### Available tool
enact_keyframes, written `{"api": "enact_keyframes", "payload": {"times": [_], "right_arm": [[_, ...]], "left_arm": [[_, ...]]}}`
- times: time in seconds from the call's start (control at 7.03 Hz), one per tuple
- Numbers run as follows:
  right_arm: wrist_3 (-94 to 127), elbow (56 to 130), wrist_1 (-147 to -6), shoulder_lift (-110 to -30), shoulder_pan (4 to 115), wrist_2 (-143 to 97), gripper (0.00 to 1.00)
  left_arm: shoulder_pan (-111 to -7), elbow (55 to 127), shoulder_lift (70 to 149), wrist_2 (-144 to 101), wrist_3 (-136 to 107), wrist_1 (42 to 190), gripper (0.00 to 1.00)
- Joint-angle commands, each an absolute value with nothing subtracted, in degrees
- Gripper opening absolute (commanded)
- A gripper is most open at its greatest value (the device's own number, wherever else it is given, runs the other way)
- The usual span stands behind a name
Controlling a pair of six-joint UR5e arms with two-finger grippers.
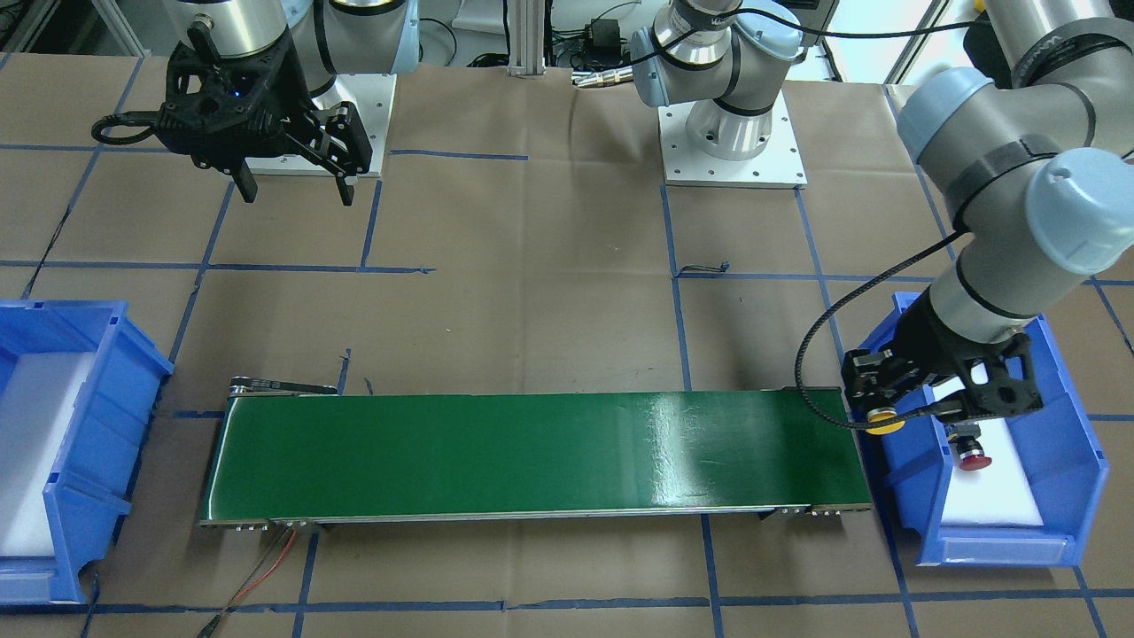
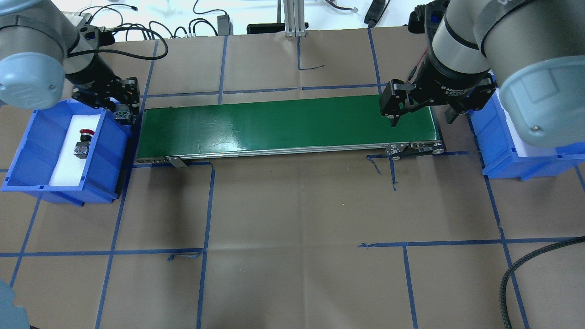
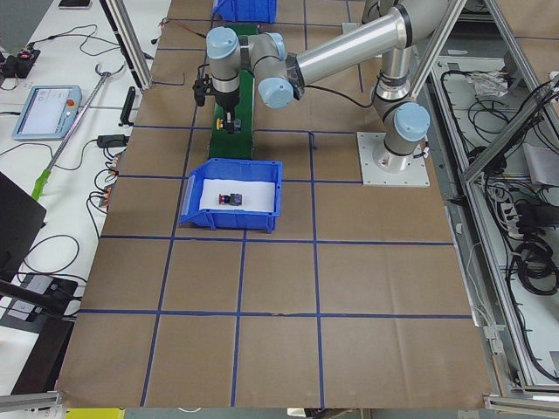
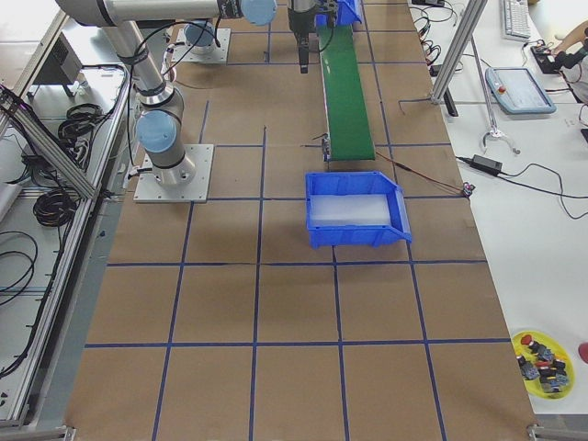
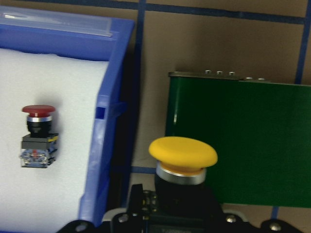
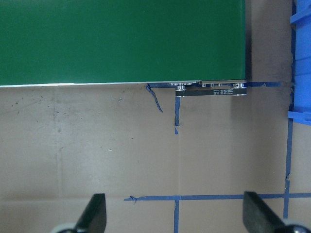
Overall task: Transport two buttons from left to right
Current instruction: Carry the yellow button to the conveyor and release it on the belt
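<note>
Left gripper (image 1: pixel 884 415): grasping yellow button (image 5: pixel 182 151); belt (image 5: pixel 252 141) lying at 3 o'clock, probably needing centred, gentle release. Right gripper (image 6: pixel 176 213): gaping.

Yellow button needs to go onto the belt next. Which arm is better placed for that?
Left. The left gripper holds the yellow button right beside the green belt's end, next to the blue bin; the right gripper hangs open and empty by the belt's other end.
</note>
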State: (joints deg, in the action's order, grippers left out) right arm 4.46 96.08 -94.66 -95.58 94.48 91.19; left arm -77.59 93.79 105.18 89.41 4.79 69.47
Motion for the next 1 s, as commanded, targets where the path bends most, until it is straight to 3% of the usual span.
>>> {"api": "enact_keyframes", "payload": {"times": [0.0, 0.71, 0.85], "right_arm": [[4.48, 96.15, -94.66, -95.54, 94.48, 91.23, 1.0], [4.39, 96.33, -94.92, -95.45, 94.48, 91.23, 1.0], [4.39, 96.33, -94.92, -95.45, 94.48, 91.32, 1.0]], "left_arm": [[-83.56, 95.44, 108.79, 89.82, -1.83, 63.16, 0.05], [-85.43, 99.23, 112.58, 90.44, -2.99, 55.14, 0.05], [-85.43, 99.23, 112.76, 90.53, -2.99, 54.67, 0.11]]}}
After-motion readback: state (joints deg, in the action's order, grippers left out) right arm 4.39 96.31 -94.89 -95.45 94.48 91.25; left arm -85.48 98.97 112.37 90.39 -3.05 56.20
